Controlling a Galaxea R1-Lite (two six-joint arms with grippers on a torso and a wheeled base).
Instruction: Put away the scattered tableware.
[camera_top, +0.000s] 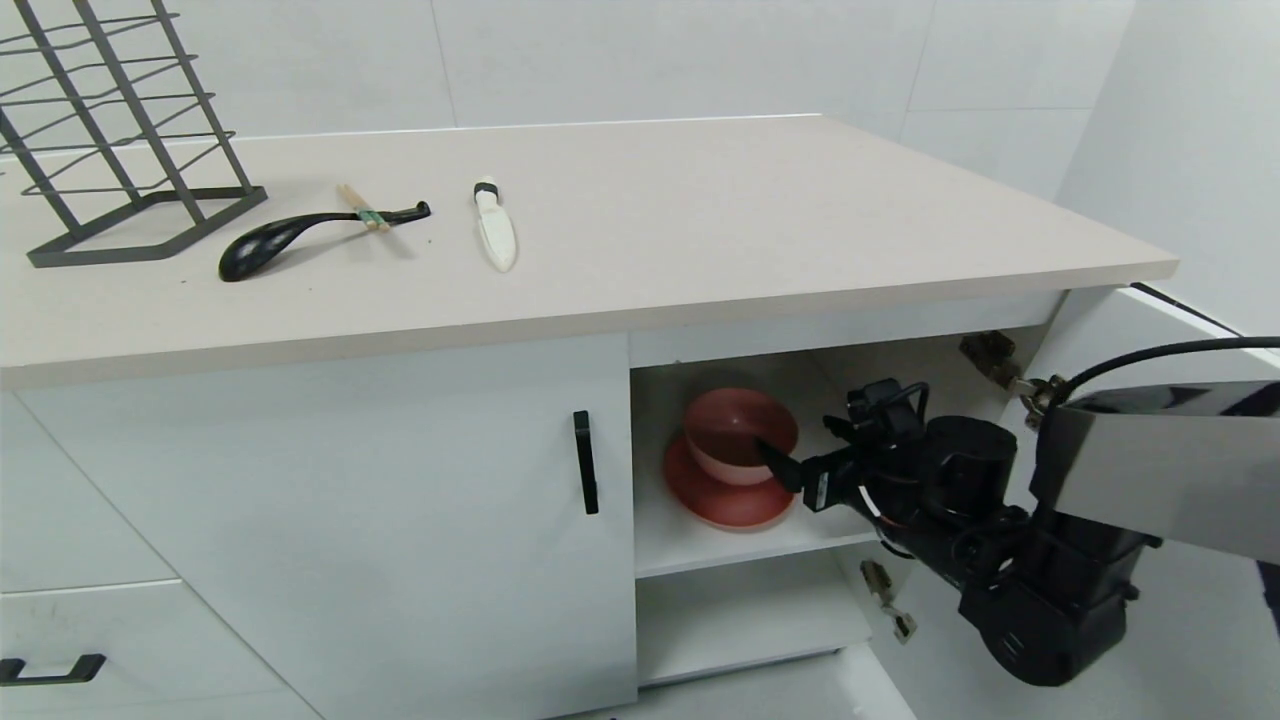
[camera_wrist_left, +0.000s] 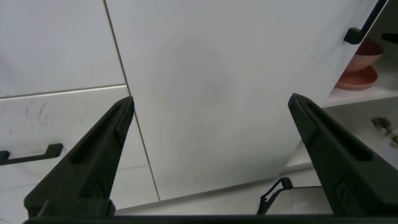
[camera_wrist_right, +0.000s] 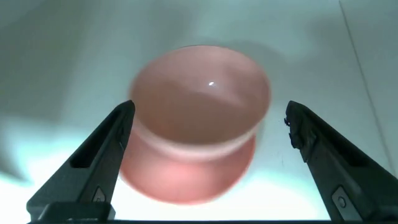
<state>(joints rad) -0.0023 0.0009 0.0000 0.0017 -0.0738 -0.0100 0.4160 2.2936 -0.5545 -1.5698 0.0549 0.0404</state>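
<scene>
Two pink things, a bowl (camera_top: 738, 430) on a plate (camera_top: 725, 505), sat on the cupboard shelf (camera_top: 700, 550) right in front of the right hand (camera_wrist_right: 208, 111). That hand was spread wide and held nothing; maybe one tip touched the rim. This step looked nearly done. Next it needed to back out gently, then go up for the spoon (camera_top: 270, 240), chopsticks (camera_top: 358, 207) and knife (camera_top: 495, 232) on the table (camera_top: 750, 220) above. The left hand (camera_wrist_left: 211, 102) was spread too. The bowl looked smooth, round and deep.

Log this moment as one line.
right gripper open, facing pink bowl on plate in cupboard | left gripper open, facing door | counter: ladle, chopsticks, knife
</scene>
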